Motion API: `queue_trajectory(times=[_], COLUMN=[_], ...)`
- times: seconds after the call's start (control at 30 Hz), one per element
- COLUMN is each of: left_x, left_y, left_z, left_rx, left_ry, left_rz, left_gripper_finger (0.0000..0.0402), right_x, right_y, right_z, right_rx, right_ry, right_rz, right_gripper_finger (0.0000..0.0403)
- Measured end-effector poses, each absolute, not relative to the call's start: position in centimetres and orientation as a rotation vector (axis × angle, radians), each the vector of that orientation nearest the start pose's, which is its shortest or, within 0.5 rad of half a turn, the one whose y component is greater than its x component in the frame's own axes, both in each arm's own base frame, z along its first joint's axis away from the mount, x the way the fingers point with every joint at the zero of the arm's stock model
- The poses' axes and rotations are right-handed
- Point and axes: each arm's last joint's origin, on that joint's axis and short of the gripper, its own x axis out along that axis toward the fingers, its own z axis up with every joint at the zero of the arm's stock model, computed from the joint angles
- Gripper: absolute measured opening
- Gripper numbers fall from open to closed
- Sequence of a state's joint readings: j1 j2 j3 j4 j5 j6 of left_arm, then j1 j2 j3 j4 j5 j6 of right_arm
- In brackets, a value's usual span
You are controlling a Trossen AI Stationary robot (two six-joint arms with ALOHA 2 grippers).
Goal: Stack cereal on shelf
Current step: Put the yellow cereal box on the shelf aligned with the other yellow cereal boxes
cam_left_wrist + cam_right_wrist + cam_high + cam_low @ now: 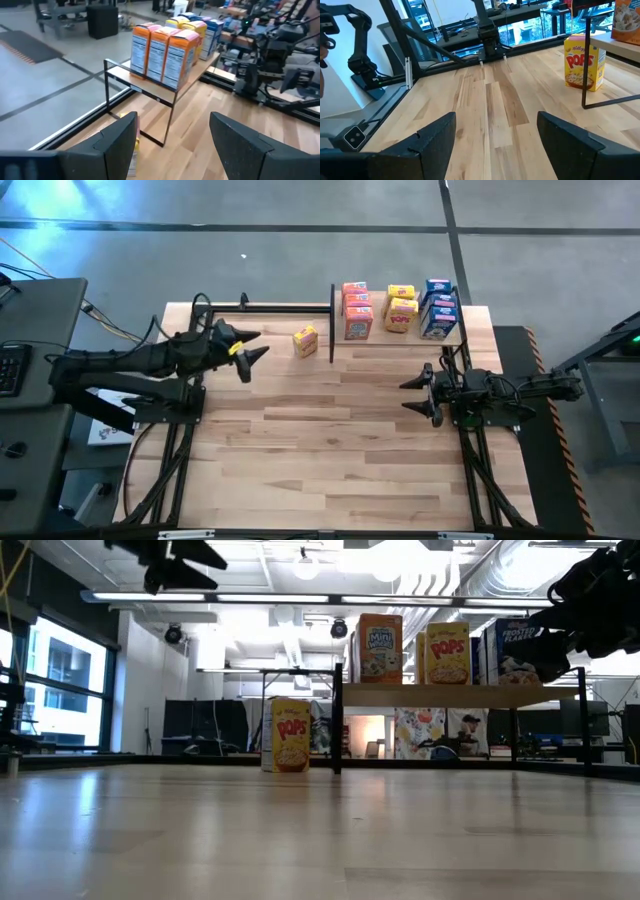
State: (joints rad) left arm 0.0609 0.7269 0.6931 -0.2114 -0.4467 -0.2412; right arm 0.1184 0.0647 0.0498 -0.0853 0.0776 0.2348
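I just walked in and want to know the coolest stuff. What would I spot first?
First, the bright cereal boxes lined up on the little wooden shelf at the table's far edge: orange, yellow and blue. Next, one yellow box stands alone on the tabletop, just left of the shelf. The left gripper hovers near that box with open fingers, while the right gripper waits, open, in front of the shelf.

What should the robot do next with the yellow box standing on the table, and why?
Probably lower the open left gripper over the yellow cereal box. It stands alone on the table beside the light-wood shelf; other boxes are already on it, and that gripper hovers nearest, empty.
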Motion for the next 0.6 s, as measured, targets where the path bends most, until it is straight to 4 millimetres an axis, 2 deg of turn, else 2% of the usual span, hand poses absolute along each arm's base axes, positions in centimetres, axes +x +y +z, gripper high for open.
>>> queue_trajectory(times=[0.27, 0.6], left_x=[17.7, 21.1], left_y=[3.6, 6.0], left_z=[33.1, 33.9], left_rx=[-0.212, -0.227], left_ry=[0.278, 0.39], left_rz=[0.607, 0.661], left_gripper_finger=[0.0239, 0.0239], right_x=[9.8, 9.8], right_y=[0.9, 0.9], right_z=[16.7, 16.7], right_rx=[0.225, 0.225], right_ry=[0.104, 0.104], right_rz=[0.029, 0.03], right_gripper_finger=[0.027, 0.027])
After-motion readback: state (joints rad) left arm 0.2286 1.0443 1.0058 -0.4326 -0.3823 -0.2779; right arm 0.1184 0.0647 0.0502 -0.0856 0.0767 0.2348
